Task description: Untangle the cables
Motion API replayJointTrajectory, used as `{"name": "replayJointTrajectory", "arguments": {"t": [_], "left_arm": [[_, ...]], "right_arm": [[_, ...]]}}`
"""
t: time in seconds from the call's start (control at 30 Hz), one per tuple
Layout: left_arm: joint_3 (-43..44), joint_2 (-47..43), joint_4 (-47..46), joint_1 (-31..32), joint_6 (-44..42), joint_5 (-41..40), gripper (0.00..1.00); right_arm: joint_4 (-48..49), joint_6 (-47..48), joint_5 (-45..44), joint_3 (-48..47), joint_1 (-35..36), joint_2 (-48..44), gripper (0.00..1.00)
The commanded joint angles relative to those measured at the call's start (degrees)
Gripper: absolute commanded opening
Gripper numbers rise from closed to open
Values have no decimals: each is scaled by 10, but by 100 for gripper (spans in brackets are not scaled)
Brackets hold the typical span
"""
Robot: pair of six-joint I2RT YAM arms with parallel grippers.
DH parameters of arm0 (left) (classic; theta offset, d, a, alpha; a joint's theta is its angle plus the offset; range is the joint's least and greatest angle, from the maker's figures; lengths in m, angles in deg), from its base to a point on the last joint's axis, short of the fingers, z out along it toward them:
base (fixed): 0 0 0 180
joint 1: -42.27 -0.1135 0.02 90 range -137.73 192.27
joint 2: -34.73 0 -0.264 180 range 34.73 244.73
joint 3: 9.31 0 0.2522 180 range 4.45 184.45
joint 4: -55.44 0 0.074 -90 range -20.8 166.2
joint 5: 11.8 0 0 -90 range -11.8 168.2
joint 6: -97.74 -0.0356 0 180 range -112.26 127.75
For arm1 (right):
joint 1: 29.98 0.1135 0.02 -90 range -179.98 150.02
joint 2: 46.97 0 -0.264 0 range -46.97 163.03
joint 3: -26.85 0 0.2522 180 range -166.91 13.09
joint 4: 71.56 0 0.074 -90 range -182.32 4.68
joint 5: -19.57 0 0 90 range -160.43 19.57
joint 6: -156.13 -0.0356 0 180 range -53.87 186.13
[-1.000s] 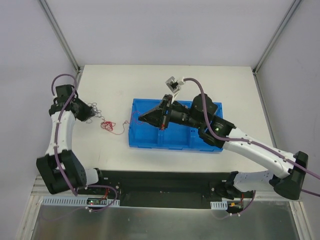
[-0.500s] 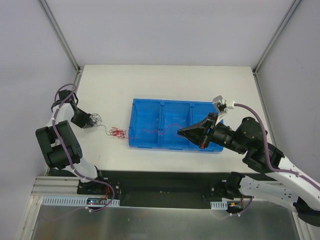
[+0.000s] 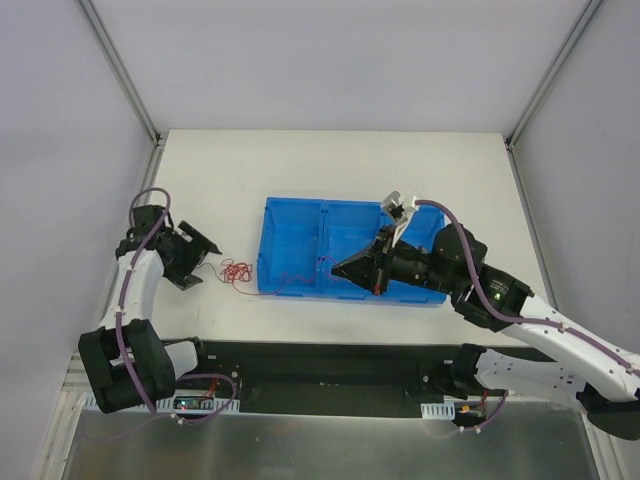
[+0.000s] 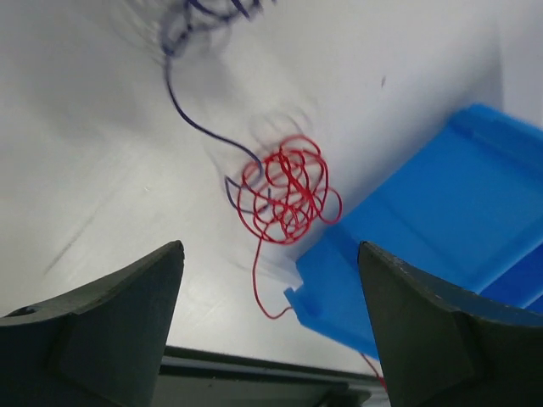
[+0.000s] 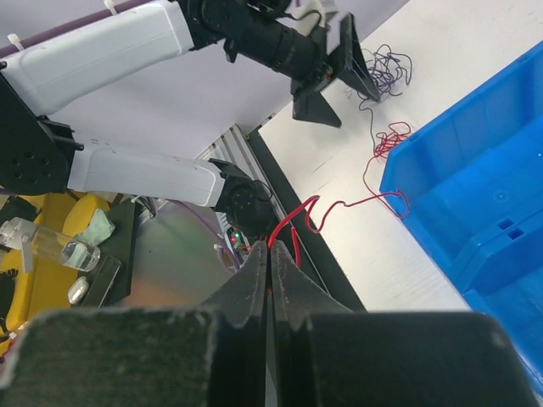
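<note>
A red cable (image 4: 288, 191) lies as a small knot on the white table just left of the blue bin (image 4: 441, 212). One strand of it (image 3: 290, 282) trails along the bin's front edge to my right gripper (image 5: 271, 246), which is shut on the red cable (image 5: 339, 203) and held over the bin's middle (image 3: 335, 270). A dark purple cable (image 4: 204, 13) lies clumped beyond the knot, one strand running into it. My left gripper (image 4: 270, 248) hovers open just left of the knot (image 3: 237, 270), with nothing between its fingers (image 4: 110, 314).
The blue bin (image 3: 350, 225) has three compartments and sits mid-table. The black base rail (image 3: 320, 365) runs along the table's near edge. In the right wrist view my left gripper (image 5: 331, 76) shows beside the dark purple clump (image 5: 386, 68).
My left gripper has opened and let go of the dark purple clump, shifting right toward the red knot. My right gripper, still shut on the red cable, swung right over the bin.
</note>
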Motion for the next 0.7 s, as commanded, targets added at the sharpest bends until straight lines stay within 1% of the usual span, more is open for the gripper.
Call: {"name": "replayJointTrajectory", "arguments": {"t": [0.0,0.07,0.1,0.13,0.23,0.33,0.43,0.5,0.6,0.67], "left_arm": [[-11,-9,21,99,15,-24,77],[5,8,22,140,1,-66,64],[15,18,23,150,-6,-84,59],[20,29,25,155,-5,-91,58],[32,67,21,167,0,-97,59],[41,116,14,168,7,-76,60],[42,160,-14,172,13,-46,56],[47,191,-33,173,16,-39,49],[67,233,-44,173,17,-51,35],[78,250,-44,166,19,-66,17]], "right_arm": [[39,9,15,-31,-1,-7,1],[43,8,11,-25,-1,-15,1],[44,7,7,-21,-1,-17,1],[43,6,4,-19,-1,-22,1],[43,5,-5,-13,0,-34,1],[43,6,-18,-4,-1,-46,1],[43,5,-24,4,-1,-53,1],[40,4,-24,8,-1,-57,1],[23,8,-29,7,0,-70,1],[1,14,-39,1,0,-90,1]]}}
